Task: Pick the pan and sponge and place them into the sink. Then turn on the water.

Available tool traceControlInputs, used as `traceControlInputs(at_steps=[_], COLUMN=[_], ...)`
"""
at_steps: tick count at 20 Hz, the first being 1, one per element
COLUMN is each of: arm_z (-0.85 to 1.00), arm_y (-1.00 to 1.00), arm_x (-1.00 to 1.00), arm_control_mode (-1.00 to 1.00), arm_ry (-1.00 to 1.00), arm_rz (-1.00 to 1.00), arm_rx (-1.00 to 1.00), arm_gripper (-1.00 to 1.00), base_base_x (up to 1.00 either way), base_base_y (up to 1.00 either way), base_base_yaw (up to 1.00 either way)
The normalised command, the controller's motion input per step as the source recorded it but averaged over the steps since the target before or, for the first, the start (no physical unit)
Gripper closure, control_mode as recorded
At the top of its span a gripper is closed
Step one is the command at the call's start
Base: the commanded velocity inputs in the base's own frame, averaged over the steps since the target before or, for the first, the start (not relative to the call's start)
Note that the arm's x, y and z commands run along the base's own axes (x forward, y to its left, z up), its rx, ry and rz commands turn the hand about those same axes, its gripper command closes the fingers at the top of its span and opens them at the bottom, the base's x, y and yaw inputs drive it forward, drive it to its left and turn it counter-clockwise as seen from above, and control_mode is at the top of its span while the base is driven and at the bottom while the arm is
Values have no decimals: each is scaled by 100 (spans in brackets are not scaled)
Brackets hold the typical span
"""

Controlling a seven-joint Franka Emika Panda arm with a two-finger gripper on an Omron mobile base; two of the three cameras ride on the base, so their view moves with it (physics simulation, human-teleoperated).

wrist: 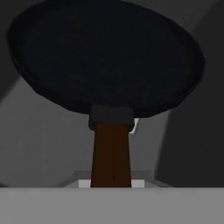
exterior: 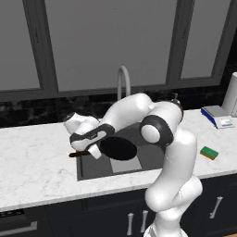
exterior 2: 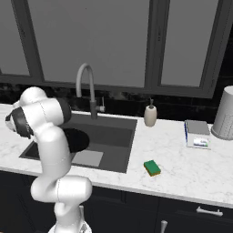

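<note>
My gripper (exterior: pixel 87 150) is shut on the dark brown handle (wrist: pixel 111 153) of the black pan (exterior: pixel 118 149), holding it low over the sink (exterior: pixel 139 134), left of its middle. The hand view looks along the handle to the round pan (wrist: pixel 107 57) with the dark basin behind it. From the right, the pan (exterior 2: pixel 77 140) shows partly behind my arm, inside the sink (exterior 2: pixel 113 132). The green and yellow sponge (exterior: pixel 209 152) (exterior 2: pixel 152 167) lies on the marble counter right of the sink. The gooseneck faucet (exterior: pixel 123 81) (exterior 2: pixel 85 79) stands behind the basin; no water is in view.
A soap dispenser (exterior 2: pixel 150 115) stands at the sink's back right corner. A blue-and-white flat box (exterior 2: pixel 197 134) (exterior: pixel 217 115) and a grey canister (exterior 2: pixel 225 113) sit far right. Windows rise behind the counter.
</note>
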Motion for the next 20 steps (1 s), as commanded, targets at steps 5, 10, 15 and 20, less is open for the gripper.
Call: traceControlInputs(at_steps=[5, 10, 15, 20], arm_z=[-2, -17, -45, -46], arm_y=[-58, -60, -36, -30], arm_x=[58, 33, 6, 0], arm_control_mode=[-100, -100, -100, -100], arm_ry=[5, 5, 0, -1], arm_rz=[-27, -15, -9, -8], arm_rx=[-34, -15, -2, 0], arm_gripper=[100, 100, 100, 100], base_base_x=[0, 0, 0, 0], base_base_y=[0, 0, 0, 0], base_base_yaw=[0, 0, 0, 0])
